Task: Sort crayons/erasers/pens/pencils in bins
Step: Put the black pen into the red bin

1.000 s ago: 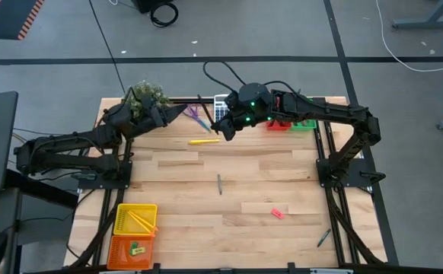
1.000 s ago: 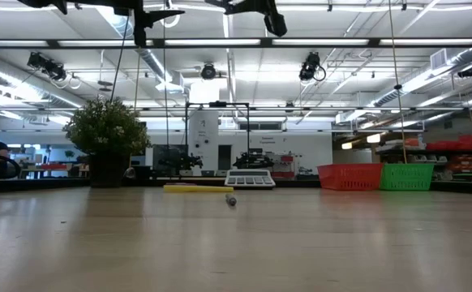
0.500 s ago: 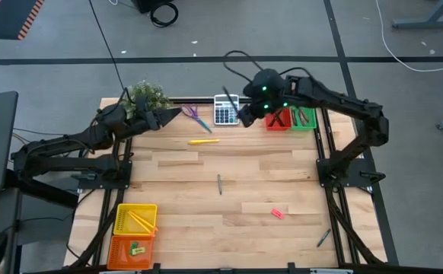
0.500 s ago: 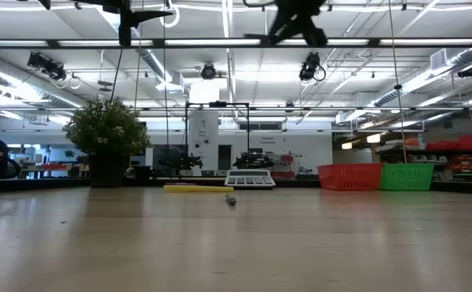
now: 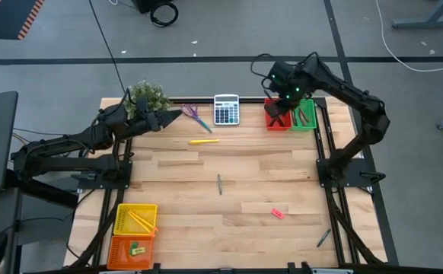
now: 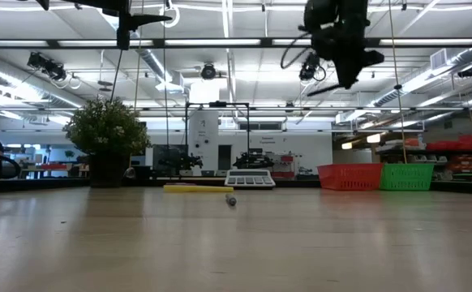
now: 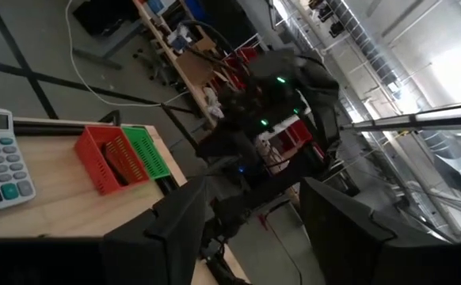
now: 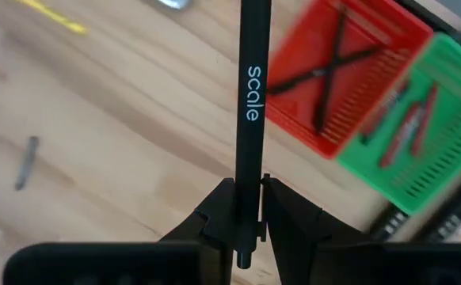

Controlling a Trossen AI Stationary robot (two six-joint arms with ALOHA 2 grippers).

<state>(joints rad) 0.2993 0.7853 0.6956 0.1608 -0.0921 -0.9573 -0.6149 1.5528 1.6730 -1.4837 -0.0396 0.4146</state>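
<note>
My right claw (image 8: 246,214) pinches a black pen (image 8: 250,103) above the red bin (image 5: 277,120) (two pens inside); more items wait on the bench (image 5: 267,171).

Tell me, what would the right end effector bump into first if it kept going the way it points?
Probably the red bin. The right end effector holds a black pen aimed toward that bin's edge, though depth is hard to judge.

We note a grey concrete floor (image 5: 46,68), a white ceiling with exposed ducts (image 6: 220,69), and what may be red storage shelving (image 6: 463,150).
</note>
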